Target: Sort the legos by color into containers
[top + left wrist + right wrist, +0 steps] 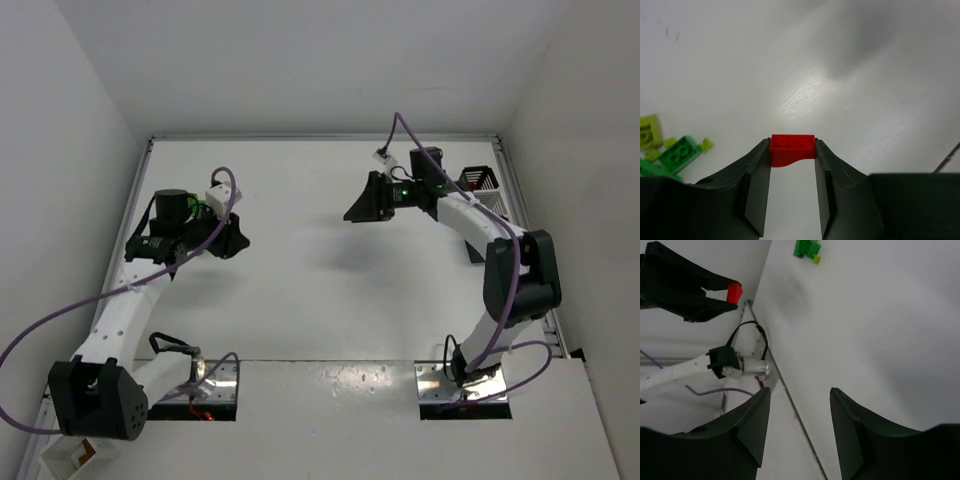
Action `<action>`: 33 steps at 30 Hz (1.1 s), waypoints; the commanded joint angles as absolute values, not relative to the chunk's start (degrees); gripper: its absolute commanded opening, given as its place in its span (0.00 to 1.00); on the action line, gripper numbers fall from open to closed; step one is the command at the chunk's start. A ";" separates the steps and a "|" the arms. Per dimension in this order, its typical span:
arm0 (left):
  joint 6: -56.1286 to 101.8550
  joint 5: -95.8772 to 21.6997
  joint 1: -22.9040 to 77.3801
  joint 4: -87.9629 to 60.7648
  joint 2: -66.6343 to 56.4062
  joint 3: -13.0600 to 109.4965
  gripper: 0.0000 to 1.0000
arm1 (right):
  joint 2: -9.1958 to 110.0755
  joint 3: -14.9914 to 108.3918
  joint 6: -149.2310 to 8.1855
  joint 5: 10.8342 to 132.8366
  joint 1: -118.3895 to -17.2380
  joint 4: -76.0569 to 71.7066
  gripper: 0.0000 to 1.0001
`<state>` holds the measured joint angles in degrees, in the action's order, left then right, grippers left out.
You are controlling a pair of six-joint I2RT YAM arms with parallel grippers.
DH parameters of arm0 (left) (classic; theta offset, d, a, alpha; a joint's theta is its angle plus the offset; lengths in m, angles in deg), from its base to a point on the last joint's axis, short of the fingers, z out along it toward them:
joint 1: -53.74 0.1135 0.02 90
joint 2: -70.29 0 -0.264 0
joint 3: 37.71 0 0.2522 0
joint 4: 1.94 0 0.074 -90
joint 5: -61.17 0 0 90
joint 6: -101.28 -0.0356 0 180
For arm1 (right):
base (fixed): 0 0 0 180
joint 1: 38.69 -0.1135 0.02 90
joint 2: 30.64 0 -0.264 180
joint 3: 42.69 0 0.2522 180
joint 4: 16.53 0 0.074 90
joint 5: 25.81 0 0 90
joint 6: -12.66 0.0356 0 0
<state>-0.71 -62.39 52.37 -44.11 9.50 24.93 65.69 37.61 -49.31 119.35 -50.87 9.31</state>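
My left gripper point(792, 146) is shut on a small red lego point(792, 150), held between the fingertips above the white table. Bright green legos point(677, 154) and a lime one point(647, 131) lie on the table to its left. In the top view the left gripper point(230, 240) is at the left of the table, and the green legos point(205, 210) peek out behind its wrist. My right gripper point(800, 395) is open and empty, raised at centre-right point(355, 210). Its view shows the red lego point(733, 292) and green legos point(806, 249). A black slatted bin point(478, 180) stands at the far right.
A second dark shape point(474, 250) sits partly hidden behind the right arm. A white box with a brown inside point(75, 455) is at the near left corner. White walls enclose the table on three sides. The arms' base plates point(462, 385) are at the near edge.
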 commanded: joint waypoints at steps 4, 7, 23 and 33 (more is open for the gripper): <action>2.04 -71.44 45.84 -37.95 14.48 23.08 0.28 | 69.45 37.69 -27.52 130.27 -57.22 -13.02 0.55; 4.16 -71.45 42.94 -33.47 16.32 21.58 0.27 | 71.91 37.69 -20.16 133.00 -59.42 -19.52 0.62; 7.77 -66.44 35.37 -29.33 15.18 20.43 0.23 | 78.78 40.76 -11.68 135.03 -67.24 -24.48 0.68; 7.77 -65.92 34.84 -28.80 14.66 20.43 0.23 | 81.60 43.83 -11.16 135.56 -70.50 -24.48 0.68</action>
<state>7.49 -65.78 35.39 -31.43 14.57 20.54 81.04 40.49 -11.93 134.19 -69.76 -22.17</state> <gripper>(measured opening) 0.413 0.680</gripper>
